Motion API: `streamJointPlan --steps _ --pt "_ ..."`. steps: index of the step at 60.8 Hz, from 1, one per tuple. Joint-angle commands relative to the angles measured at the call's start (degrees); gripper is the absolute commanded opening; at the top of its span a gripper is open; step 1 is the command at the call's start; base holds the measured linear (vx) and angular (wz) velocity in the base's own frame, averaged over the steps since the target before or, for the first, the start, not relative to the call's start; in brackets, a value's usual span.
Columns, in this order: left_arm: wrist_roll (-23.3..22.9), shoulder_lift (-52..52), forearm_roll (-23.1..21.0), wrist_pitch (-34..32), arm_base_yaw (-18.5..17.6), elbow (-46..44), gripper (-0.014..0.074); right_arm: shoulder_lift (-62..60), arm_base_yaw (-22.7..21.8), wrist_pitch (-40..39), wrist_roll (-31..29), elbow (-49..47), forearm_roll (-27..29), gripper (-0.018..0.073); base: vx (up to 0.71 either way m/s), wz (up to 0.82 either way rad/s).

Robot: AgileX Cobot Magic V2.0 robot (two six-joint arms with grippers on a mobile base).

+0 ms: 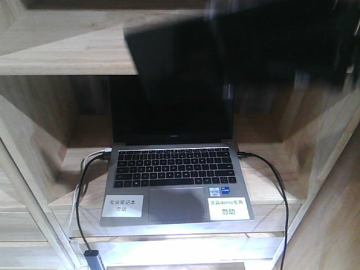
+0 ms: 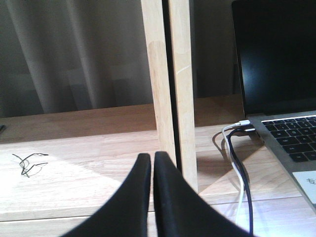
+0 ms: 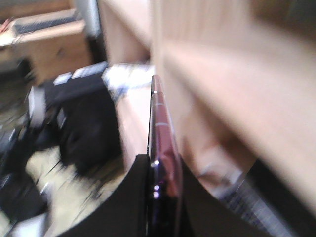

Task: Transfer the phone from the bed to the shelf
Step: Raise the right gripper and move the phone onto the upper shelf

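Right gripper (image 3: 160, 170): its two black fingers are pressing in from either side on the phone, gripping it edge-on.
Phone (image 3: 160, 128): a thin, glossy dark slab seen on edge in the right wrist view, sticking forward out of the gripper. In the front view it is showing as a large, blurred black slab (image 1: 225, 50) held up in the air, in front of the upper board and above the laptop's screen. It is not resting on anything.
Left gripper (image 2: 152, 170): its two black fingers are sitting closed against each other with only a hairline between them, holding nothing, hanging low over a pale board.
Shelf (image 1: 62, 56): light wood with thick planks and slanted side panels. In the right wrist view a blurred plank edge (image 3: 237, 94) is running just beside the phone. In the left wrist view two upright wooden posts (image 2: 170, 89) are standing right beyond the fingertips.
Laptop (image 1: 174, 169): grey, lid open, screen dark, sitting on the middle board with two white labels on its palm rest.
Cables (image 2: 239, 163): one white and one dark are plugging into the laptop's left side and trailing off the board's front edge; another black cable (image 1: 275, 185) is leaving the right side.
Curtain (image 2: 74, 54): grey folds are hanging behind the shelf.
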Motion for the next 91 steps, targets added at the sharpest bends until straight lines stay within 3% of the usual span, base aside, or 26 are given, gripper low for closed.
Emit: streamJointPlan --steps 1,24,46,63,91 --pt "-0.33 -0.72 -0.52 -4.12 0.07 -1.27 0.0001 1.74 -0.13 -4.44 1.13 -6.54 4.83 -0.0002 0.00 0.00" --pt "-0.33 -0.72 -0.52 -4.12 0.07 -1.27 0.0001 16.47 0.13 -3.79 2.94 -26.19 10.60 -0.0002 0.00 0.00" --pt "-0.33 -0.72 -0.52 -4.12 0.07 -1.27 0.0001 32.18 12.24 -13.71 3.43 -39.02 7.43 -0.0002 0.00 0.00" --pt "-0.33 -0.72 -0.52 -4.12 0.07 -1.27 0.0001 41.60 17.86 -21.57 3.35 -41.64 7.37 -0.0002 0.00 0.00" --pt "-0.33 -0.72 -0.52 -4.12 0.07 -1.27 0.0001 47.74 18.52 -26.01 2.99 -41.64 7.37 0.0011 0.00 0.00"
